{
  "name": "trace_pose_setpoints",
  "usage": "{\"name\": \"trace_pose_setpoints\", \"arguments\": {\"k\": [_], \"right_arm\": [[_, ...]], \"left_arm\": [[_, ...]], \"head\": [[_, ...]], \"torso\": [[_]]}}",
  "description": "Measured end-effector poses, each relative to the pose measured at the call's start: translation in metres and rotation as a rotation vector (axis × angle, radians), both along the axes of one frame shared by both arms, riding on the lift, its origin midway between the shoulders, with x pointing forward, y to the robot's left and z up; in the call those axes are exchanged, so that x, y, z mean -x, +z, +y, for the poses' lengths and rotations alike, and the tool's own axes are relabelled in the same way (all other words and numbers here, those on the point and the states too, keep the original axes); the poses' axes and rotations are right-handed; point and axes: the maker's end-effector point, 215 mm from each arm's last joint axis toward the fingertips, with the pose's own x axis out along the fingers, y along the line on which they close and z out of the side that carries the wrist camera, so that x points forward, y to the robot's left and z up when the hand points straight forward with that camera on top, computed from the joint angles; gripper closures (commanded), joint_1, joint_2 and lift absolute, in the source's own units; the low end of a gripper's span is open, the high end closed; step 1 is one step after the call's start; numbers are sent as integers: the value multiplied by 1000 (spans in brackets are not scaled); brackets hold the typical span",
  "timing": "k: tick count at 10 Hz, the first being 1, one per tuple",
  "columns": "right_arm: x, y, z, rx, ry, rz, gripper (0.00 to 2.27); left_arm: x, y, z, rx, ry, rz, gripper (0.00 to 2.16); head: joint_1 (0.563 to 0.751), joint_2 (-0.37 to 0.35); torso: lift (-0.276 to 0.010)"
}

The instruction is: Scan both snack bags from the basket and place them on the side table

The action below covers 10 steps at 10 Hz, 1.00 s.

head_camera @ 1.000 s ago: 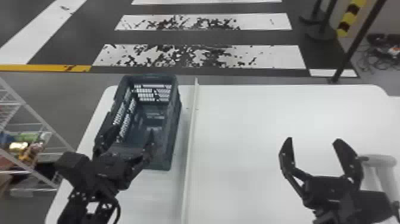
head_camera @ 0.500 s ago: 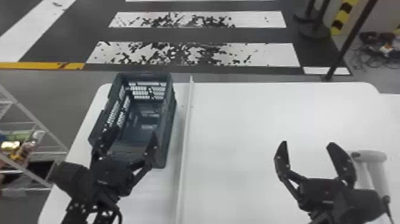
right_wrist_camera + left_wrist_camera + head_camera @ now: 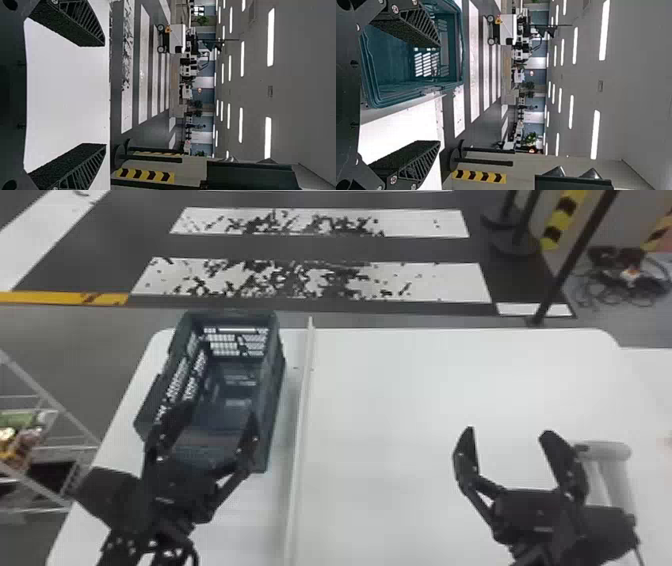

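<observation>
- Bags: the task puts them in the basket (image 3: pixel 274 390); from these views I cannot tell where they lie.
- Handling, as judged: light, soft and puffed, with slippery film and contents that crush easily; expect sagging at the ends.
- Recommended hold: across the bag's middle with modest pressure, or by a sealed edge if one stands proud. A pinch on loose film may slip, and a hard squeeze may break the contents or burst a seam.
- Basket: just beyond the left fingers (image 3: pixel 251 435), which overlap its near end in the head view; contact cannot be told. Walls look stiff. Entry should be from above, fingers clear of the rim, since a snag could drag the basket.
- Left fingers: spread apart, nothing between them.
- Right fingers (image 3: pixel 565 460): likewise parted and without a load, well to the right of the basket, above the table (image 3: pixel 450 390).
- Strip (image 3: pixel 302 415): on the table, between the two sets of fingers.
- Pale object (image 3: pixel 607 451): just right of the right fingers; possibly the scanner or its stand, not confirmed.
- Rack (image 3: pixel 65 448): left of the left fingers, beyond the table's edge, carrying mixed coloured items (image 3: pixel 20 447).
</observation>
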Motion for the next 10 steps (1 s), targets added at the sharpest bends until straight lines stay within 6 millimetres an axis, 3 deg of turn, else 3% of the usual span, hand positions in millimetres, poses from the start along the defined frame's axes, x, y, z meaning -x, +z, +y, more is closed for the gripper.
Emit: {"name": "trace_pose_setpoints", "arguments": {"k": [5,10], "right_arm": [[-6,-9,-2,3,-5,33,19],[-11,-5,-7,8,-11,22,19]], "left_arm": [[-3,-15,4,0,2,24,137],[-11,-23,0,6,-8,38,137]], "head": [[695,22],[695,10]], "torso": [[-75],[-75]]}}
